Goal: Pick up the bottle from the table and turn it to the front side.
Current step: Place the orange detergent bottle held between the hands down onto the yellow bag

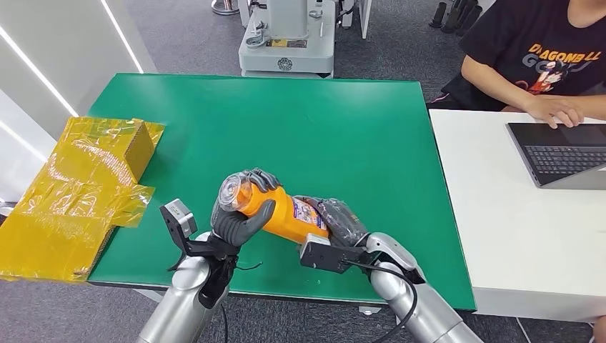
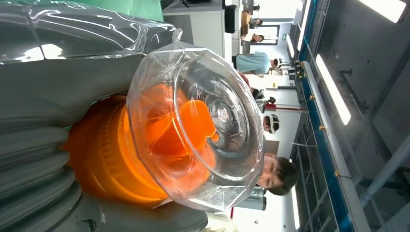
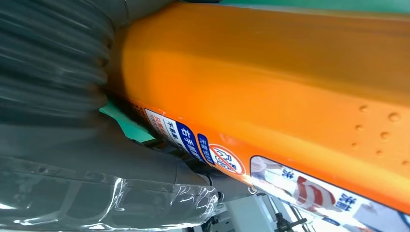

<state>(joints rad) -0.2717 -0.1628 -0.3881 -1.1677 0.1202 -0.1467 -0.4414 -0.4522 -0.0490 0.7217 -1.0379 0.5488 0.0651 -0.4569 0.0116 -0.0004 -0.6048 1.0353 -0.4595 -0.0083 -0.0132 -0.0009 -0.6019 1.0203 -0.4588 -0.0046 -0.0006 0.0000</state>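
Now, bottle (image 1: pixel 286 213): orange, lying tilted above the green tabletop's (image 1: pixel 343 128) near edge.
Left hand (image 1: pixel 239 214): fingers wrapped round its clear cap end.
Right hand (image 1: pixel 341 223): clasping its base end.

Green tabletop (image 1: pixel 343 128), yellow-taped cardboard box at left edge. White tabletop (image 1: pixel 514 236) touching on right, laptop (image 1: pixel 561 151) on it under person's hand (image 1: pixel 556 111).

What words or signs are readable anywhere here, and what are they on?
"DRAGONBALL", partly covered: person's black T-shirt.
Chinese print and a red no-symbol: orange bottle label, too blurred to read.
Laptop keys: too small.
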